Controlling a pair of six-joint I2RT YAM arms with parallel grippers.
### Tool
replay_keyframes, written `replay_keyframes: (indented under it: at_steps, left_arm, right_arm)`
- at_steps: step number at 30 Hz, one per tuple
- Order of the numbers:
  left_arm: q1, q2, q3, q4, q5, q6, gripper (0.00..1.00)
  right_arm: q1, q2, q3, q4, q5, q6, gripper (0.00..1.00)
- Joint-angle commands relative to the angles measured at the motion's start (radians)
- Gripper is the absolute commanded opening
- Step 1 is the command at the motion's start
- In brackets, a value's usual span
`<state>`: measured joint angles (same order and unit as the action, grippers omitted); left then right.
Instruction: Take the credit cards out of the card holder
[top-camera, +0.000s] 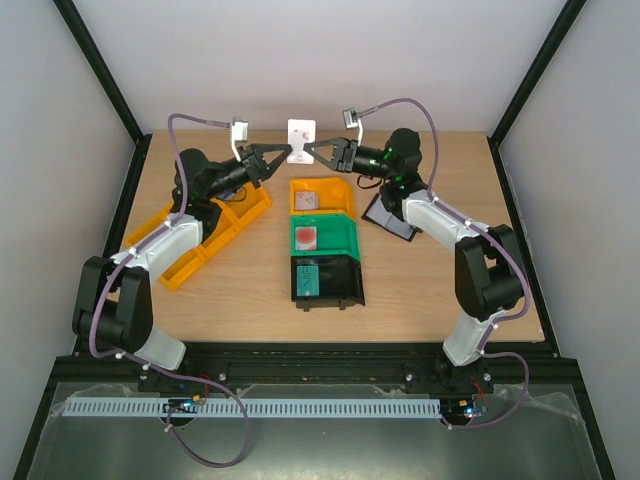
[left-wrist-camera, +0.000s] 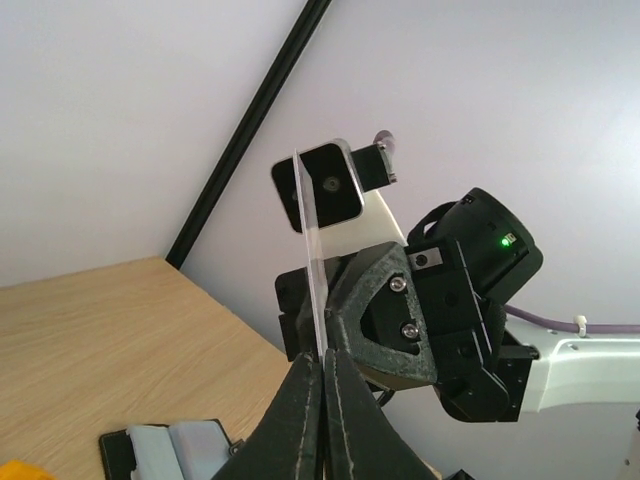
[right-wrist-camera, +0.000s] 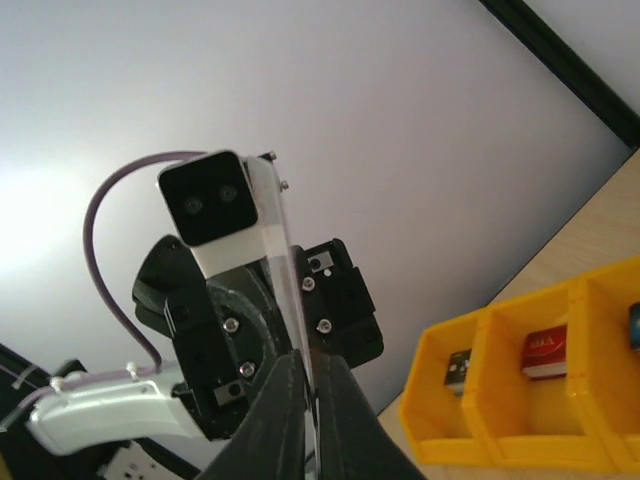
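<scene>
Two grippers meet high above the far side of the table (top-camera: 450, 290). The left gripper (top-camera: 284, 155) and the right gripper (top-camera: 319, 152) each have their jaws closed narrow on opposite edges of one pale card (top-camera: 301, 138) with a small red spot, which stands upright between them. From the wrist views it looks very thin.

The card holder (top-camera: 388, 216) lies open on the table, just to the right of the orange bin (top-camera: 347, 190) and partly under the right arm. Its blue-grey lining (left-wrist-camera: 170, 440) faces up. I cannot see mainly red credit cards inside it from here. A small red piece (right-wrist-camera: 545, 355) lies in a yellow bin (right-wrist-camera: 520, 440), but I cannot tell if it is one of them.

I think the credit cards will be light, stiff and smooth, so they can slip between the pads. It seems best to pinch the short edge that sticks out of a pocket and pull along the pocket. The holder looks soft and light and would probably slide or lift with the card, so the other gripper should press it down.
</scene>
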<state>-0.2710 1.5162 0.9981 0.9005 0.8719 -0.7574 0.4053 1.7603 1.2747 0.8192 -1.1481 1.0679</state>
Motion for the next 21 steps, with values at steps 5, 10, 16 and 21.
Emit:
replay_keyframes:
  at_steps: [5, 10, 16, 21]
  left_arm:
    - [-0.008, -0.027, 0.016, -0.117, -0.064, 0.086, 0.17]
    - [-0.009, -0.033, 0.047, -0.604, -0.529, 0.289, 0.99]
    - [0.007, 0.009, 0.055, -0.91, -0.885, 0.396, 0.99]
    - [0.008, 0.009, 0.041, -0.886, -0.886, 0.364, 1.0]
  right_arm:
    - [-0.004, -0.001, 0.046, -0.063, 0.016, -0.042, 0.02]
    - [-0.032, 0.073, 0.22, -0.735, 0.172, -0.366, 0.02]
    - [-0.029, 0.278, 0.447, -1.308, 0.329, -0.562, 0.02]
    - [-0.014, 0.34, 0.452, -1.291, 0.338, -0.517, 0.02]
